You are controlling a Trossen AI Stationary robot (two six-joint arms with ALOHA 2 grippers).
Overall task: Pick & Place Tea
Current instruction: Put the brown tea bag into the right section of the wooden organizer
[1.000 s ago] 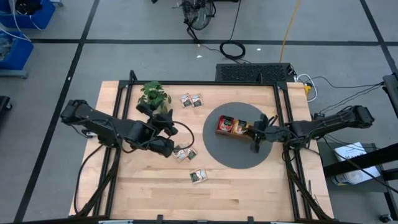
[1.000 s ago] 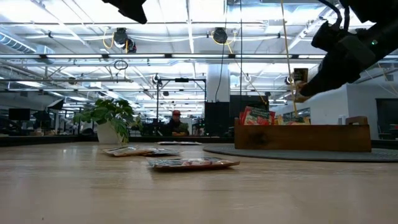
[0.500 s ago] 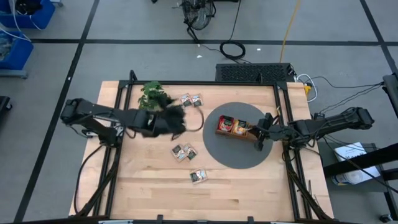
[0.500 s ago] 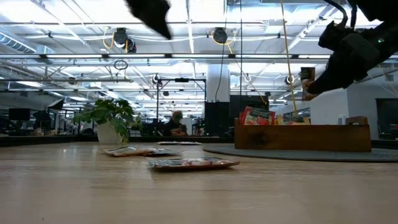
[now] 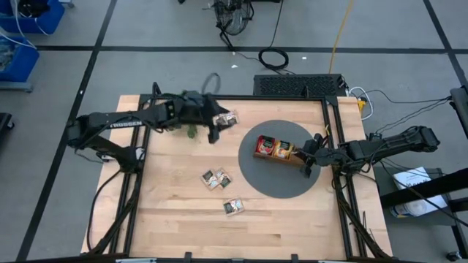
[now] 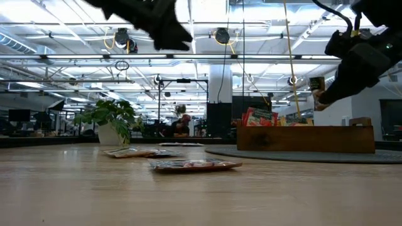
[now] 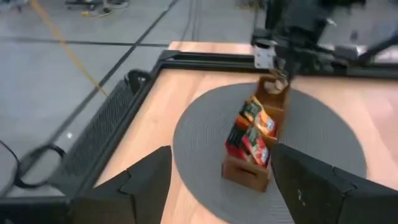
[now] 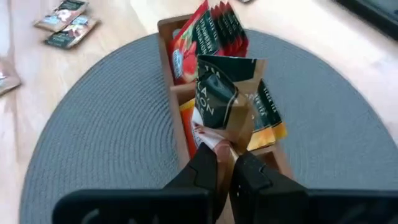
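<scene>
Tea sachets, small flat paper squares: from above, loose pair (image 5: 216,178) mid light wooden tabletop (image 5: 175,219), single (image 5: 234,207) nearer, pair (image 5: 226,118) at far edge beside left tool (image 5: 214,134). Long brown wooden tray (image 5: 278,151) on round grey woven mat (image 5: 259,183); right tool (image 5: 307,169) at tray's right end.

Low view: right tool (image 6: 318,100) above tray (image 6: 306,139), gripping sachet (image 6: 316,84); leafy green plant (image 6: 108,118) far left.

Left wrist: left tool (image 7: 217,186) jaws apart, empty, facing tray (image 7: 254,146).

Right wrist: right tool (image 8: 229,165) clamped on dark green-white sachet (image 8: 221,96) over tray (image 8: 180,134) holding red and orange sachets.
</scene>
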